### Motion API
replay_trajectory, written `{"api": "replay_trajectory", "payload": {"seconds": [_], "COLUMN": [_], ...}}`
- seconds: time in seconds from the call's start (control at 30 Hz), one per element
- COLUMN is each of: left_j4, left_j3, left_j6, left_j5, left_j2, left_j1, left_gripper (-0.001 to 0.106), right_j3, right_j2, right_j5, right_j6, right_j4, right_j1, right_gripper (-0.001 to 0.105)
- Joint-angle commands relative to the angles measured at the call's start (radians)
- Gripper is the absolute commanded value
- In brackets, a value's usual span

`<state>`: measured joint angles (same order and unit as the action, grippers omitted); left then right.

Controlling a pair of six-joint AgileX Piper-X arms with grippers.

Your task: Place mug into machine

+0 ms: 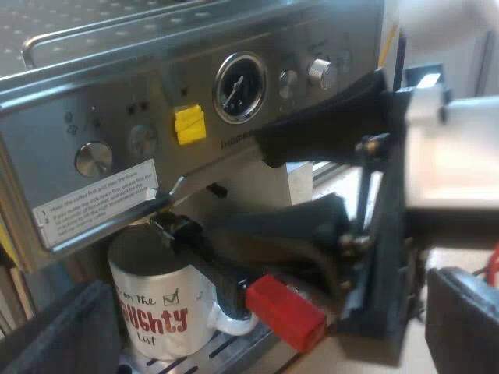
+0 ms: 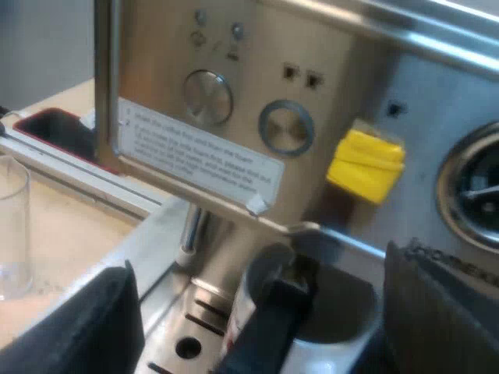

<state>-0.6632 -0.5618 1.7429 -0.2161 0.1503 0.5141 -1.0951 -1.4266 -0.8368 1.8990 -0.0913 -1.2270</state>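
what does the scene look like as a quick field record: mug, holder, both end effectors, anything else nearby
mug: white with red "naughty list" print, upright on the drip tray, under the holder
holder: locked into the espresso machine front, red handle end sticking out
left end effector: open, holding nothing
right end effector: open at the machine's front, above the mug, not gripping it
measuring glass: upright on the table beside the machine
task status: mug looks placed

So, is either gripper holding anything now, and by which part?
Nothing. The left gripper and right gripper are open; the white mug with red lettering stands ungripped.
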Motion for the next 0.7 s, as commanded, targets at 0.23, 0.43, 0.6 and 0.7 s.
{"api": "replay_trajectory", "payload": {"seconds": [0.23,0.43,0.6,0.7], "left_j4": [0.010,0.010,0.010,-0.004], "left_j3": [-0.067,-0.184,-0.285,-0.339], "left_j6": [0.041,0.090,0.093,0.101], "left_j5": [0.050,0.086,0.064,0.026], "left_j2": [0.008,0.148,0.283,0.363], "left_j1": [0.003,-0.047,-0.138,-0.222], "left_gripper": [0.081,0.081,0.081,0.081], "right_j3": [-0.006,-0.006,-0.006,-0.006], "right_j2": [0.171,0.308,0.410,0.454], "right_j5": [-0.009,0.059,0.095,0.122], "right_j6": [0.005,-0.073,-0.131,-0.148], "right_j4": [0.233,0.406,0.526,0.572], "right_j1": [0.000,0.013,0.078,0.126], "right_gripper": [0.067,0.067,0.067,0.067]}}
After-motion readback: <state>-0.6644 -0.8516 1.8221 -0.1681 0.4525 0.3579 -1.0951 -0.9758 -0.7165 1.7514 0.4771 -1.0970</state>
